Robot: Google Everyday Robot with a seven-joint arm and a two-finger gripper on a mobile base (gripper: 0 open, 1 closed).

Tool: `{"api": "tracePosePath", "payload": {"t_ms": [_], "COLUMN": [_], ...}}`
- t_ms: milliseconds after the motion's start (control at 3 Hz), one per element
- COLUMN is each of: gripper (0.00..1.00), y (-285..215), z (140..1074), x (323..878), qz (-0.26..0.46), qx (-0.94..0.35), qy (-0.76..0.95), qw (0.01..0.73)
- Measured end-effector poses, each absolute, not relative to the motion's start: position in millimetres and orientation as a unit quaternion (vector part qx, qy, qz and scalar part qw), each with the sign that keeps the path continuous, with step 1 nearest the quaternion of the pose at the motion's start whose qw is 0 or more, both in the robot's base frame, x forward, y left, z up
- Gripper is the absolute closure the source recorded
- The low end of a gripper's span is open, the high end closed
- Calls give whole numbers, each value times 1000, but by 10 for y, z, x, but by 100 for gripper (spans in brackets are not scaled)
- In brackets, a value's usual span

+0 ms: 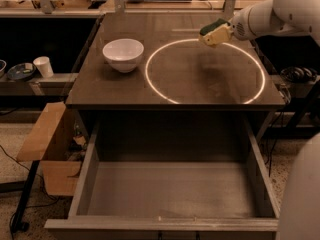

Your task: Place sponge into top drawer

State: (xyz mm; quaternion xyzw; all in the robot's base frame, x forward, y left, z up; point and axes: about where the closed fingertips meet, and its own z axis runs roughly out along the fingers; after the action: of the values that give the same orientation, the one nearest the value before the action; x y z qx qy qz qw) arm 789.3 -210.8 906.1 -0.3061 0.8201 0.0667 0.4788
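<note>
Camera view shows the gripper [223,31] above the table's [200,91] back right corner, holding the sponge [212,33] clear of the surface, green side up and its long axis running roughly left to right with a slight tilt. The drawer [170,191] stands pulled out under the table's front edge, its length parallel to that edge, and it looks bare inside. From the sponge, the drawer lies across the whole depth of the table towards the front, then down past the edge, so the carry probably has to clear the front edge before lowering. The bowl [123,54] sits near the middle of the left edge, well off that path. The fingers are mostly hidden behind the sponge. The robot's white body [305,199] covers the drawer's front right corner, and the drawer's rear is in shadow.
</note>
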Motion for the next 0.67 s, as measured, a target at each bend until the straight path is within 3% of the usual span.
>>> {"api": "tracePosePath", "payload": {"t_ms": [333,667], "gripper": [100,100], "y": [-2025,-2003], "z": [9056,9060], "x": [7379,7265], "qz": [75,82], "qx": [-292,-293], "qy": [834,833], "qw": [462,462]}}
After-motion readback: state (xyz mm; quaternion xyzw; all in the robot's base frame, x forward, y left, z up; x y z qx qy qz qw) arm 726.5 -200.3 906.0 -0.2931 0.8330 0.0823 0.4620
